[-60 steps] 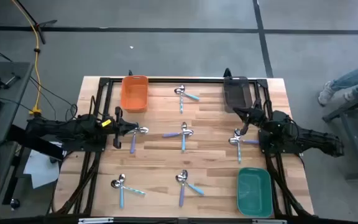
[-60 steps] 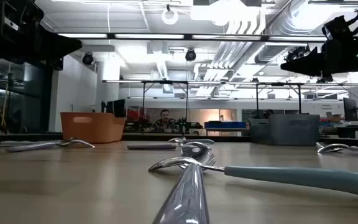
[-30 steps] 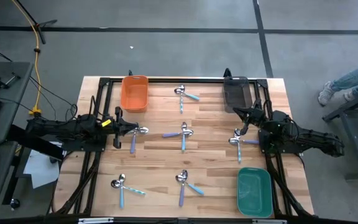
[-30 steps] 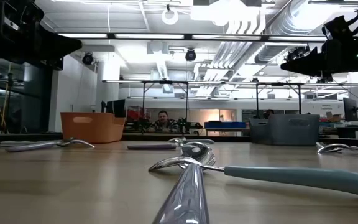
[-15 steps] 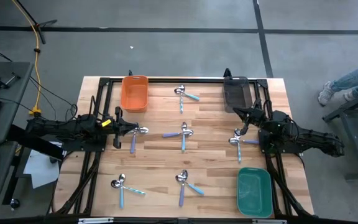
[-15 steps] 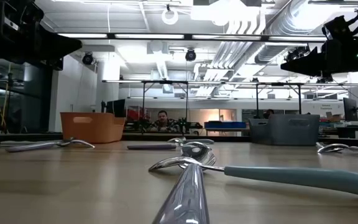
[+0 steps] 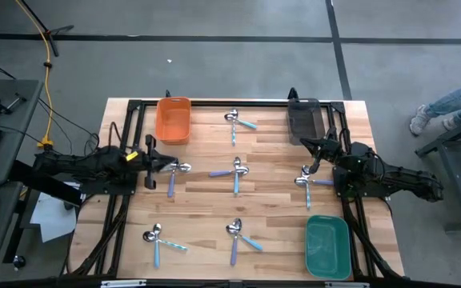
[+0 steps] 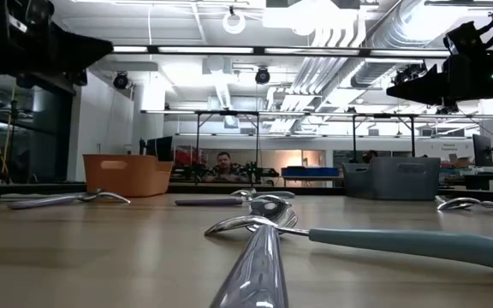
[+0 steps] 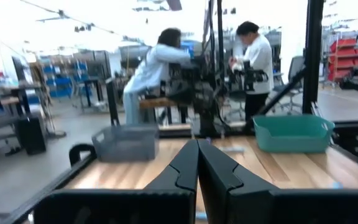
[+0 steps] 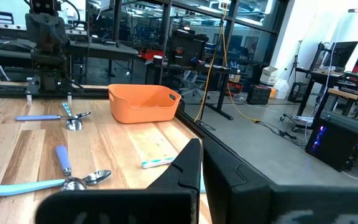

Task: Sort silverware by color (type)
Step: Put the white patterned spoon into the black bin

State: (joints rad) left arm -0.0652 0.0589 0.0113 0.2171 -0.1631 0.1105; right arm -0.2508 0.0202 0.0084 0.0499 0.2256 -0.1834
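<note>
The silverware lies flat on the wooden table [image 7: 206,200] in several small clusters of shiny heads with light-blue, teal or purple handles: at the far middle [image 7: 238,122], the centre [image 7: 232,172], the left [image 7: 174,172], the right [image 7: 306,181] and two near the front [image 7: 160,238] [image 7: 238,234]. My left gripper [image 7: 165,165] hovers shut beside the left cluster, pointing toward the table's right; its closed fingers [image 9: 197,149] hold nothing. My right gripper [image 7: 309,146] hovers shut above the right cluster; its closed fingers [image 10: 201,152] are empty too.
An orange bin [image 7: 174,120] stands at the far left, a grey bin [image 7: 303,118] at the far right and a green bin [image 7: 326,246] at the near right. People stand in the room beyond the table [image 9: 157,68].
My left gripper has tipped its fingers slightly upward and rolled a little while staying in place. The silverware has not moved.
</note>
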